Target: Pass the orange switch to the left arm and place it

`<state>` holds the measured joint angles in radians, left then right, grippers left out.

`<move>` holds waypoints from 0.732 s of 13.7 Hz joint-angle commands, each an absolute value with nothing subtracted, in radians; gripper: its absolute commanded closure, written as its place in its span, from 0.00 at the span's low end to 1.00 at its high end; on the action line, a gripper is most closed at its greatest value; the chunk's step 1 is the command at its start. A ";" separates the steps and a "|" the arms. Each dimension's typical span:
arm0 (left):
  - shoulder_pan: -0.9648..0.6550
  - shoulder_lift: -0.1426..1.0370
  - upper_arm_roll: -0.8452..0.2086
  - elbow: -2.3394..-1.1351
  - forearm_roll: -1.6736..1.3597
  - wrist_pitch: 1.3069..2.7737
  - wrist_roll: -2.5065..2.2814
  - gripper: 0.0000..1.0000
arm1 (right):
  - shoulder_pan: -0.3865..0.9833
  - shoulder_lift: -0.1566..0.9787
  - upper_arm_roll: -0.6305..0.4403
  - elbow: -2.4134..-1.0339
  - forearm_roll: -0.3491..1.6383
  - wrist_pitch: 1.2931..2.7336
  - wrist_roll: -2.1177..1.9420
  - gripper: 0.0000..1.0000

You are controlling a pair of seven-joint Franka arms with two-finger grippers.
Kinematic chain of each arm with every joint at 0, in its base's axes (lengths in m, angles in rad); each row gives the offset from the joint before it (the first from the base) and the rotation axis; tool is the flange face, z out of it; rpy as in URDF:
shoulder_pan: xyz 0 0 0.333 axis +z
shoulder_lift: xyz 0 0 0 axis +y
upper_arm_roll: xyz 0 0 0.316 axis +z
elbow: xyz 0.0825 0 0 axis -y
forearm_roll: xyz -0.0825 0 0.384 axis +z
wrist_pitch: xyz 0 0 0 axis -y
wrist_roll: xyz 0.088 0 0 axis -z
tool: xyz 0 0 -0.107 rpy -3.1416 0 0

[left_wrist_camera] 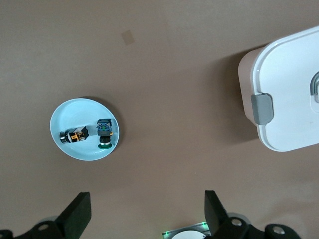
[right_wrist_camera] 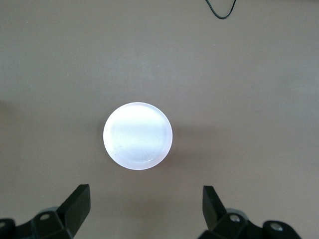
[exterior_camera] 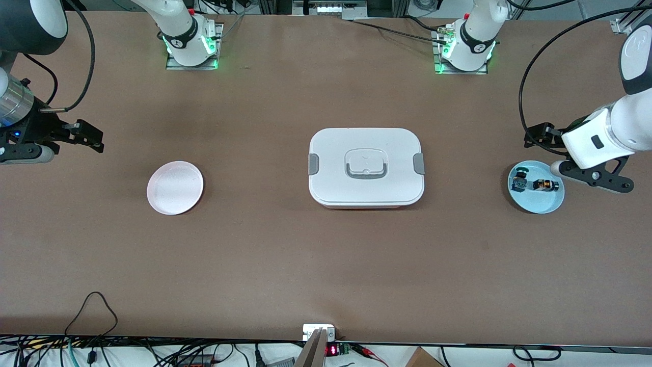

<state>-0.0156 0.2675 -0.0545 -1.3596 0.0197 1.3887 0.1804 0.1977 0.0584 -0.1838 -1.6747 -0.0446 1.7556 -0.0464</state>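
The orange switch (exterior_camera: 544, 185) lies on its side in a light-blue plate (exterior_camera: 540, 206) at the left arm's end of the table. It also shows in the left wrist view (left_wrist_camera: 74, 135), in the plate (left_wrist_camera: 75, 112). The white box (exterior_camera: 365, 166) stands shut in the middle of the table, and its clipped end shows in the left wrist view (left_wrist_camera: 289, 94). My left gripper (exterior_camera: 542, 136) hangs open and empty over bare table beside the light-blue plate; its gap shows in the left wrist view (left_wrist_camera: 147, 209). My right gripper (exterior_camera: 86, 136) is open and empty over bare table beside the pink plate (exterior_camera: 174, 187); its gap shows in the right wrist view (right_wrist_camera: 147, 204).
A small blue switch with a green cap (exterior_camera: 520, 181) lies beside the orange switch in the same plate. The pink plate (right_wrist_camera: 138, 135) holds nothing. The arm bases (exterior_camera: 192, 43) stand along the table edge farthest from the front camera. Cables (exterior_camera: 91, 316) run along the nearest edge.
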 commanded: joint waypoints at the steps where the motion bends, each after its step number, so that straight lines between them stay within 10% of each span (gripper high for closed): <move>1: 0.006 0.258 -0.045 -1.306 -0.023 1.381 0.124 0.00 | 0.189 0.063 -0.176 -1.655 -0.057 1.743 -0.048 0.00; 10: 0.023 0.131 -0.054 -1.482 -0.028 1.581 -0.009 0.00 | 0.189 0.063 -0.176 -1.655 -0.057 1.743 -0.049 0.00</move>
<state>0.0056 0.2416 -0.0464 -1.3273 -0.0118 1.4919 0.0021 0.1977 0.0584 -0.1838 -1.6743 -0.0446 1.7557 -0.0464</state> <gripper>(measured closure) 0.000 0.000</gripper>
